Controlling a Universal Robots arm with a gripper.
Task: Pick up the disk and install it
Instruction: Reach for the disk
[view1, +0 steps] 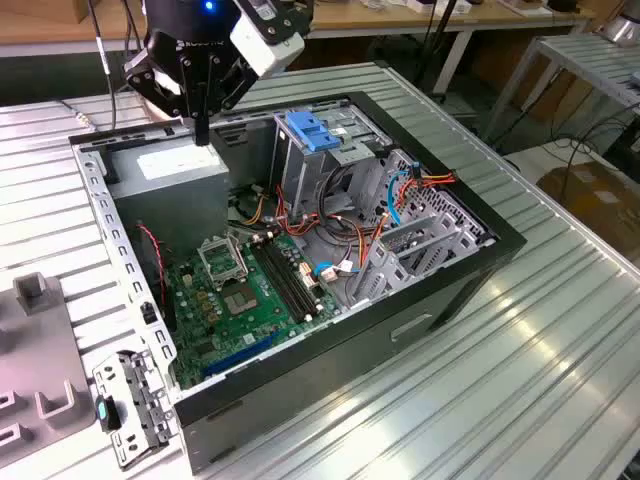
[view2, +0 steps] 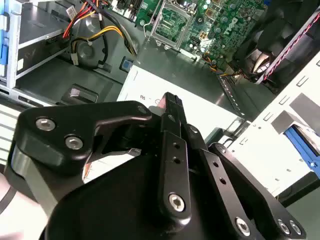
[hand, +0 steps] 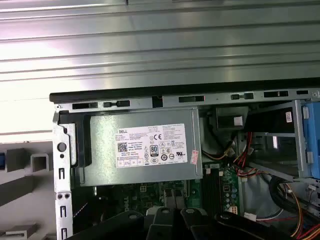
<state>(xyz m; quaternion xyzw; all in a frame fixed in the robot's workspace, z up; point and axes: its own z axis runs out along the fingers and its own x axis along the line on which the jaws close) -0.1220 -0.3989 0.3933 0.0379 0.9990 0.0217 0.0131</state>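
Where: the disk (view2: 301, 145) was, we thought, the blue-edged pale slab lying outside the open case (view1: 500, 240) in the second wrist view.
Bearing: sideways from the gripper (view1: 203, 135), past the case wall on the exterior view's left; its long axis we could not tell.
Pincer: jaws together, holding nothing, above the power supply (view1: 180, 170).
Surface: ribbed metal table (view1: 540, 340).
Room: workbenches (view1: 400, 20) behind.

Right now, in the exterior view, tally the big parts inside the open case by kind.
Grey power-supply box: 1
Metal cage with light-blue latch: 1
Green motherboard: 1
Total: 3
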